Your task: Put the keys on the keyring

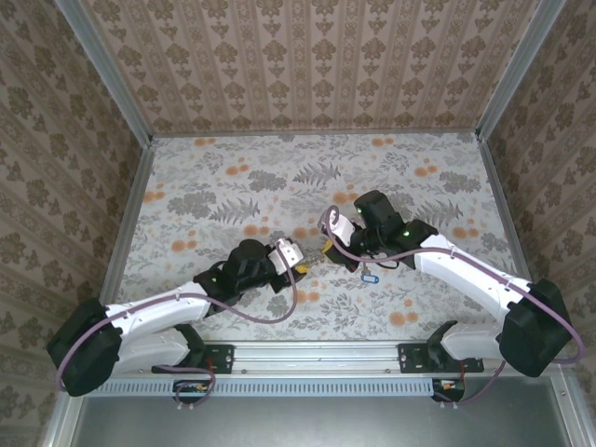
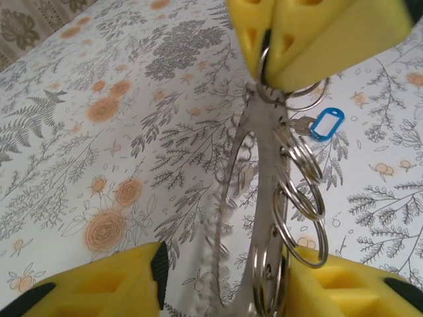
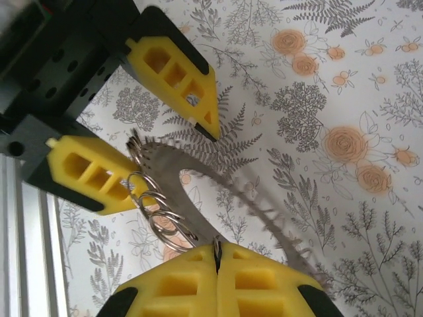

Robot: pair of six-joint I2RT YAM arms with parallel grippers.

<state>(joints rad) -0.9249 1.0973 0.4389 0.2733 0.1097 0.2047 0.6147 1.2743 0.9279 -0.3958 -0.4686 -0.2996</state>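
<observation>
Yellow fingers of the right gripper (image 3: 217, 259) are pressing flat together on a thin wire ring at one end of the keyring (image 2: 263, 198), so this pincer is clamping the keyring. The keyring is stretching as a long curved band of dull grey metal, toothed along one edge, from that grip towards the left gripper (image 2: 225, 274). Several loose split rings (image 2: 301, 191) are hanging along the side of the band that is facing the blue tag (image 2: 327, 123).

The left gripper's fingers are standing wide apart, and the far end of the keyring is sitting in the gap between them. The rings are resting against the finger nearer the blue tag, while the other finger is staying clear of the metal.

The blue tag is lying flat on the flowered table (image 1: 233, 177), beyond the keyring in the left wrist view. From above, both grippers are meeting tip to tip just left of the blue tag, the right one nearer to it, and the keyring is sitting between them, too small there to make out.
</observation>
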